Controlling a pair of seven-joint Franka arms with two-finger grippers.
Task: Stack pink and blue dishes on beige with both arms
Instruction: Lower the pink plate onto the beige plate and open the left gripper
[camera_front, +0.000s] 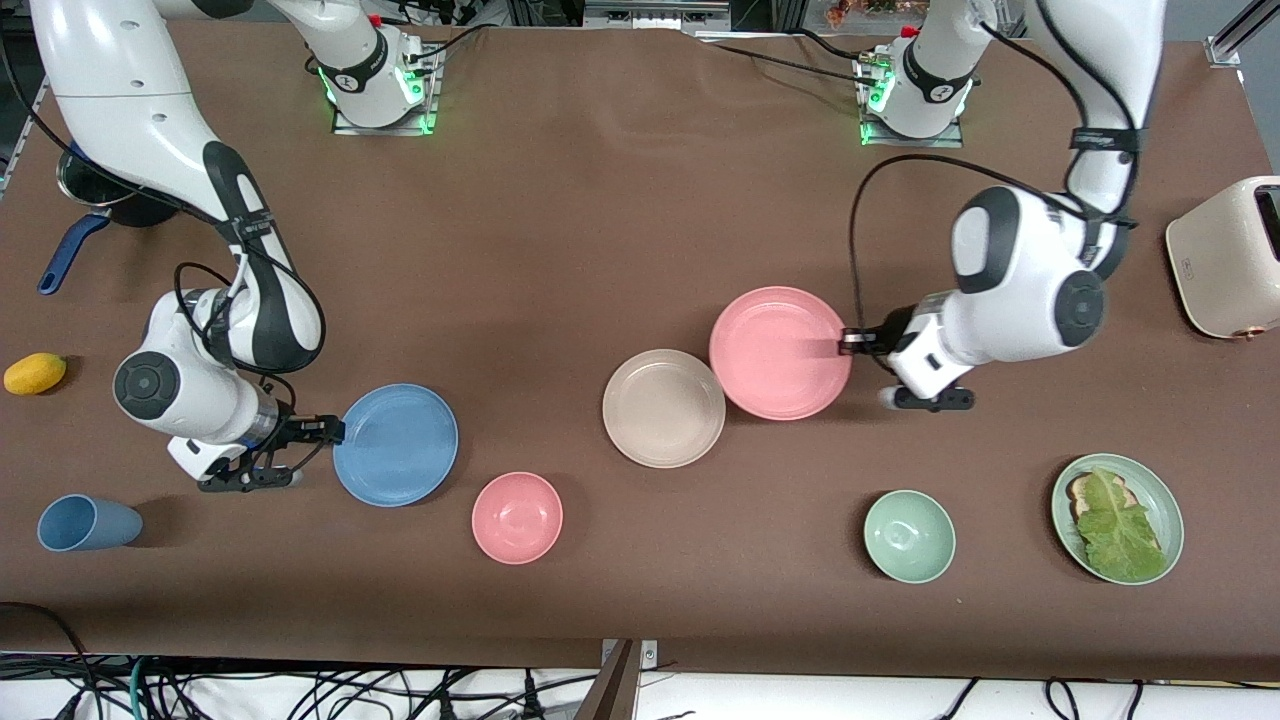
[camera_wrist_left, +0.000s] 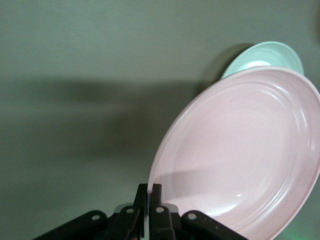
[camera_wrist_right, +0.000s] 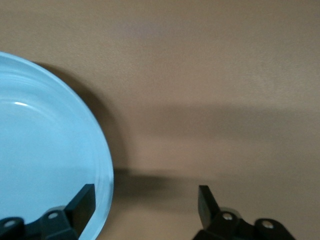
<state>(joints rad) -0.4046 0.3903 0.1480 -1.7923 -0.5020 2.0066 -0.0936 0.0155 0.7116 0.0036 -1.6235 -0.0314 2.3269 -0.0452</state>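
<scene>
**Pink plate gripped, blue plate about to be gripped**

Jaws of the left gripper (camera_front: 848, 342) are clamped on the rim of the pink plate (camera_front: 780, 352), at the edge toward the left arm's end of the table. The plate looks tilted in the left wrist view, raised at the gripped side, and its other edge overlaps the rim of the beige plate (camera_front: 663, 407), which lies flat just beside it and slightly nearer the front camera.

Jaws of the right gripper (camera_front: 330, 431) stand apart at the rim of the blue plate (camera_front: 396, 444). In the right wrist view one finger (camera_wrist_right: 82, 200) sits over the plate's edge and the other over bare table, so nothing is held yet. The blue plate lies toward the right arm's end of the table, well apart from the beige plate.

The step in hand appears to be carrying pink onto beige while the right arm takes hold of blue. Next, the pink plate needs centring over beige, lowering and releasing; the right jaws need to close on the blue rim.
</scene>
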